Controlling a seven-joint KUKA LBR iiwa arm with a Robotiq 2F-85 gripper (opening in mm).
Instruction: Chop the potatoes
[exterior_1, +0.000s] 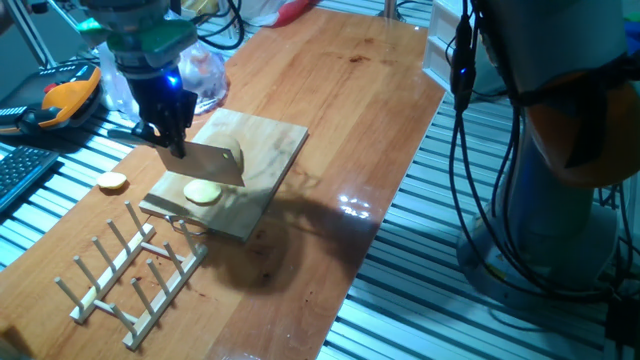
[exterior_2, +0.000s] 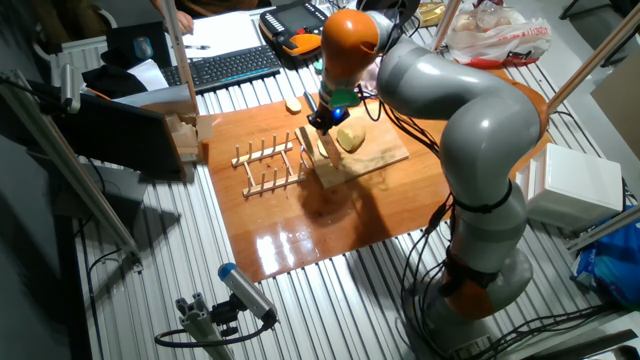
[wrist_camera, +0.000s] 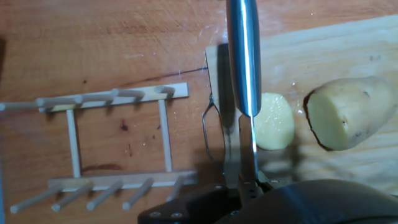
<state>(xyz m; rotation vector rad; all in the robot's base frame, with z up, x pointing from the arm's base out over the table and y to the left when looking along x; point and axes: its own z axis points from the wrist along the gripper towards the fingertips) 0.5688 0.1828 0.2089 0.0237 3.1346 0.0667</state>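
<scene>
The potatoes lie on the wooden cutting board (wrist_camera: 336, 50) as a large piece (wrist_camera: 348, 112) with its cut face showing and a smaller cut-off piece (wrist_camera: 273, 121) to its left. My gripper (wrist_camera: 249, 186) is shut on a knife (wrist_camera: 242, 56), whose blade stands edge-down along the left side of the smaller piece. In one fixed view the gripper (exterior_1: 172, 140) holds the broad blade (exterior_1: 215, 160) just behind the pale piece (exterior_1: 202, 192); the large piece is partly hidden by the blade. The other fixed view shows gripper (exterior_2: 322, 118) beside the potato (exterior_2: 350, 137).
A wooden peg rack (exterior_1: 130, 270) sits just off the board's near edge. A small orange-yellow slice (exterior_1: 112, 182) lies on the table left of the board. A clear plastic bag (exterior_1: 205, 75) and a yellow tool (exterior_1: 70, 95) are behind the gripper.
</scene>
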